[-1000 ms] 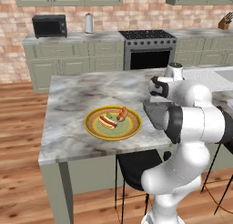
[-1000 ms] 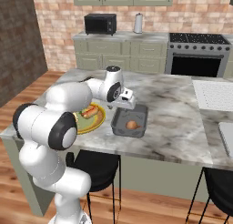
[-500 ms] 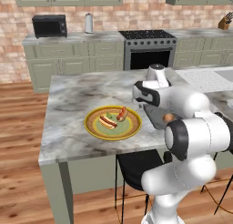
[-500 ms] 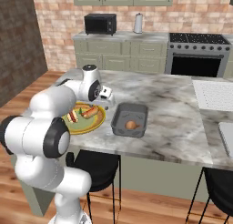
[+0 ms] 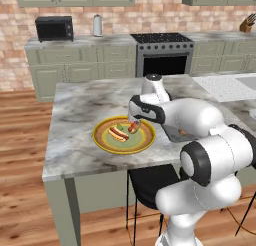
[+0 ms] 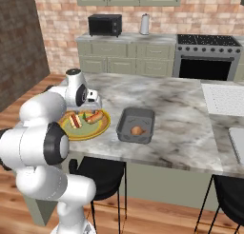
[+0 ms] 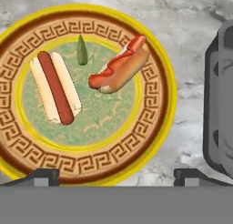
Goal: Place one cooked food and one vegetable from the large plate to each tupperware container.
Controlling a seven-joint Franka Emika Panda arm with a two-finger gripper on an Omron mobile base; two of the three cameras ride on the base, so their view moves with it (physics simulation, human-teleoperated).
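Marble is covering the island counter (image 5: 80,135) in the left base view, with green cabinets, a stove (image 5: 162,52) and a microwave (image 5: 54,28) standing along the brick wall behind. On this counter the hand (image 5: 136,121) is hovering over the large plate (image 5: 102,142), above its far right edge, and its fingers are standing apart with nothing between them. Directly under the hand a red-topped hot dog (image 5: 133,126) is lying, and a plain hot dog (image 5: 117,134) is lying on the plate on the hand's left.

From the right base view, the hand (image 6: 94,101) is hanging above the plate's (image 6: 90,133) far rim, and the dark grey tupperware container (image 6: 138,119) is sitting just to the hand's right, holding a small orange-brown food piece (image 6: 137,130). A paler tray (image 6: 239,141) is showing well beyond it, cut by the picture's edge.

Seen from the hand view, the plate (image 7: 150,141) is lying right below the spread finger tips (image 7: 195,176). Both hot dogs (image 7: 55,87) (image 7: 119,69) are resting on its green centre, a small green vegetable (image 7: 81,50) is lying between them, and the dark container's wall (image 7: 214,104) is showing beside the plate.
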